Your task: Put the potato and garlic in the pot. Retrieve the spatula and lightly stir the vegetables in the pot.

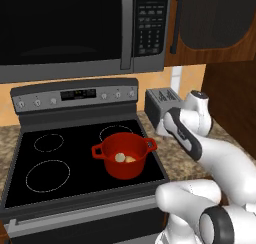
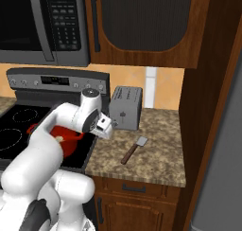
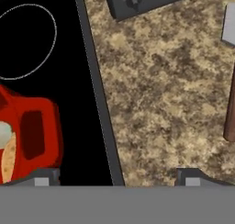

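Note:
The red pot stands on the stove's right side, with the whitish garlic and the tan potato inside it. In the hand view the pot's loop handle is at the left, with the garlic and potato at the edge. The spatula lies on the counter right of the stove, grey head toward the wall; its dark handle lies along the right edge of the hand view. My gripper hangs open over the stove's right rim, between pot and spatula, holding nothing.
A grey toaster stands at the back of the speckled counter, behind the spatula. A microwave hangs over the stove. A tall wooden panel closes off the counter on the right.

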